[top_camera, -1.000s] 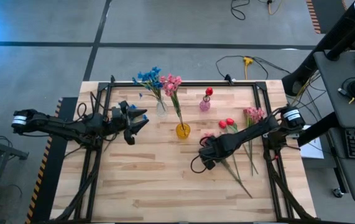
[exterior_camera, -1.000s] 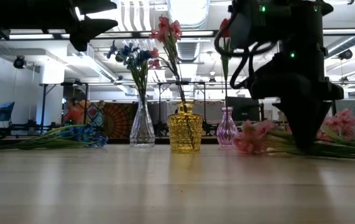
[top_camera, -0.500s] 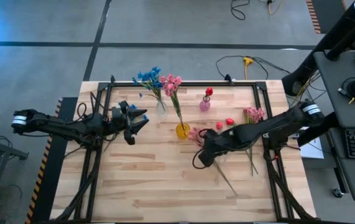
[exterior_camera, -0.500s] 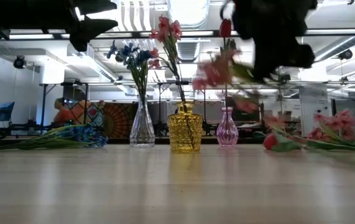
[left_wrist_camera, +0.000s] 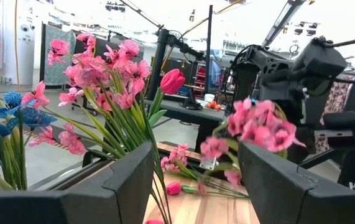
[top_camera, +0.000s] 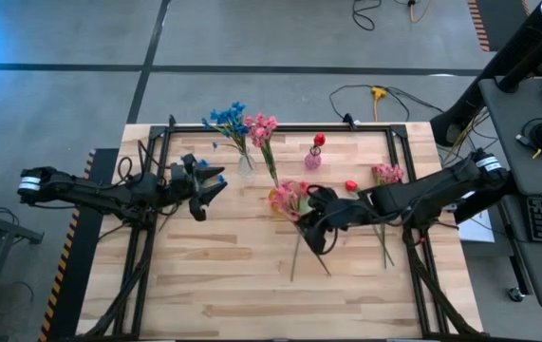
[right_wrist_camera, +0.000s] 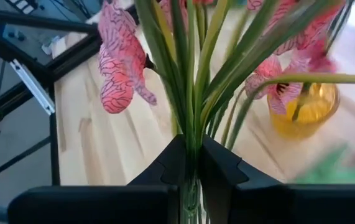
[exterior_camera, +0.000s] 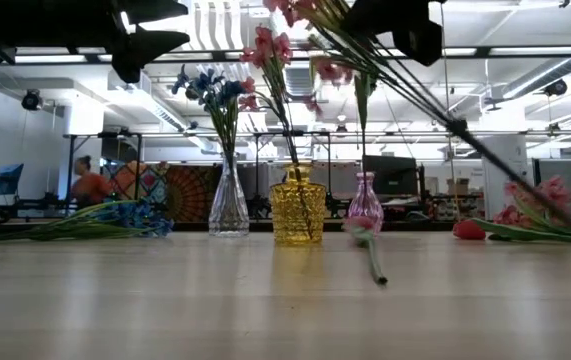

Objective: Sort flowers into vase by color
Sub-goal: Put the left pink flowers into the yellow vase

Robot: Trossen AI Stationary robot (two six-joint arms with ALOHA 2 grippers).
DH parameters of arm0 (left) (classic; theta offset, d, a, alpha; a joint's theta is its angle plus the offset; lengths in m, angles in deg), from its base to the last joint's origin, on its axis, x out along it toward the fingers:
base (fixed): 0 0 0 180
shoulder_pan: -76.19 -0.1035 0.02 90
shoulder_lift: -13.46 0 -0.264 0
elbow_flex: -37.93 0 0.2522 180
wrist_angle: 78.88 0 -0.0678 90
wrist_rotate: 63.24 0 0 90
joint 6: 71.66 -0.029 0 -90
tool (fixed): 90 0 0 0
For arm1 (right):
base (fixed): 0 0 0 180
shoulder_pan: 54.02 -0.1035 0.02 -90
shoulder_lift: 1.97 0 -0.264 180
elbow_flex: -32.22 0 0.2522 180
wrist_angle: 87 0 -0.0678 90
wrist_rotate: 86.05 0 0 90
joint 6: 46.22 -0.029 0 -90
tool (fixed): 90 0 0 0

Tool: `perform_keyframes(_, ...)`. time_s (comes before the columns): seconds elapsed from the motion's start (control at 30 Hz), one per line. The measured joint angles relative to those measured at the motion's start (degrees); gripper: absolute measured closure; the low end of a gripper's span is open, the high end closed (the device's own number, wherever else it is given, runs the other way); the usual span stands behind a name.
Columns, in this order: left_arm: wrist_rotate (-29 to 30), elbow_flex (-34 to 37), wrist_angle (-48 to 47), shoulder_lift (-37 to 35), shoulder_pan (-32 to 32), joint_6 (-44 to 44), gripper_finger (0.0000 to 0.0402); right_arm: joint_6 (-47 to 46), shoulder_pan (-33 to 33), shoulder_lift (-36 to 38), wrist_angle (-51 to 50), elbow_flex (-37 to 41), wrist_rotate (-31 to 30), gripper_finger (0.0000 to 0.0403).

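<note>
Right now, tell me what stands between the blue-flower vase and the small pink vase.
The yellow vase with pink flowers, seen in the low view, between the clear vase and the pink vase.

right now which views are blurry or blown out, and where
Right wrist view: the pink spray near the lens is fairly sharp; the yellow vase beyond is soft and the far corner smears green. Left wrist view: ceiling glare washes out the top. Low view: the lifted stems streak; bright ceiling lights leave the arms as silhouettes.
</note>
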Motion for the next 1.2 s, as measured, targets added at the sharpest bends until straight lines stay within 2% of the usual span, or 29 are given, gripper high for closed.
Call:
perform_keyframes(0.2,0.02,0.0,-0.01,-0.01,0.0,0.0,0.0187,7.05,0.0,-0.01,8.22,0.02,-1.01,0.0371)
perform_keyframes(0.67,0.0,0.0,-0.01,0.01,0.0,0.0,0.0186,28.75,0.02,1.07,29.92,0.02,1.03,0.0371)
perform_keyframes(1.2,0.02,0.0,-0.01,0.01,0.0,-0.43,0.0186,41.86,1.08,1.07,39.85,0.15,2.22,0.0371)
